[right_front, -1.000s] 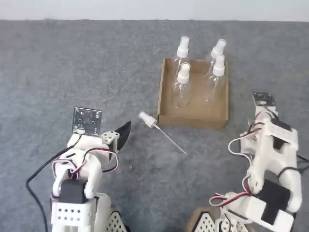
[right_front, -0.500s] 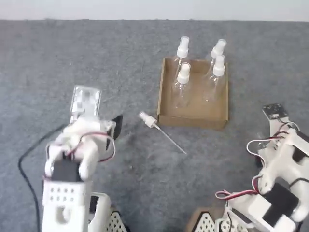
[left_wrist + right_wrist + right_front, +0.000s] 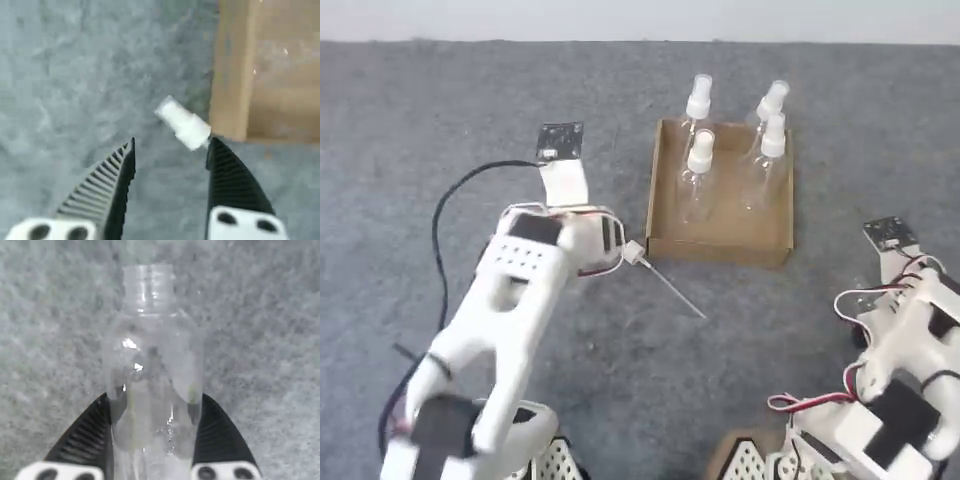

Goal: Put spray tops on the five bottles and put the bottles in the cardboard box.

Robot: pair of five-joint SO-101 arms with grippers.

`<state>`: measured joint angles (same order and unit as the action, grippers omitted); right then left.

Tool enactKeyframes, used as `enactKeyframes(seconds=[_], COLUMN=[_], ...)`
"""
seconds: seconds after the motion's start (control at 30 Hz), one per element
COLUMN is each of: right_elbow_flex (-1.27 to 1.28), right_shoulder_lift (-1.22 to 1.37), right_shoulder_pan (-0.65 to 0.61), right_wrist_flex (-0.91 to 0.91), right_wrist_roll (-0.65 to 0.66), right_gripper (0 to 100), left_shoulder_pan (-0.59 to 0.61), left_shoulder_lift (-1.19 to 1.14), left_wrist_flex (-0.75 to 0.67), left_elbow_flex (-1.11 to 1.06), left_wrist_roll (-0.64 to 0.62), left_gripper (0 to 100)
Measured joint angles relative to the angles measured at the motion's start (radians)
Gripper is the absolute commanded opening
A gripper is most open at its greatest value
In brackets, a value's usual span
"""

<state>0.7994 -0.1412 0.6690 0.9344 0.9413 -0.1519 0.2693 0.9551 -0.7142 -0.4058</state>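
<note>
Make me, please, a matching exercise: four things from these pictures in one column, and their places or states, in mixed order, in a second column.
Things
1. spray top
2. uncapped bottle
3. cardboard box
4. left tool

Places or states
a. gripped by the right tool
b. lying loose beside the cardboard box
c. open, close to the spray top
d. holding capped bottles

Pairs: 1-b, 2-a, 3-d, 4-c.
</note>
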Motion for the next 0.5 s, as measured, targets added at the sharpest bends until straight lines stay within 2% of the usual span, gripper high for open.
enactKeyframes(seconds=[0.17,0.5], right_elbow_flex=[0.000,0.000], right_shoulder_lift=[0.000,0.000], right_shoulder_pan=[0.000,0.000], right_wrist_flex=[0.000,0.000], right_wrist_roll=[0.003,0.003], right_gripper=[3.8,3.8], left_shoulder_pan=[-0.005,-0.037], left_shoulder_lift=[-0.124,-0.235], left_wrist_flex=[-0.038,-0.078], left_elbow_flex=[0.038,0.058], left_wrist_roll=[-0.175,-0.256], left_gripper=[21,21])
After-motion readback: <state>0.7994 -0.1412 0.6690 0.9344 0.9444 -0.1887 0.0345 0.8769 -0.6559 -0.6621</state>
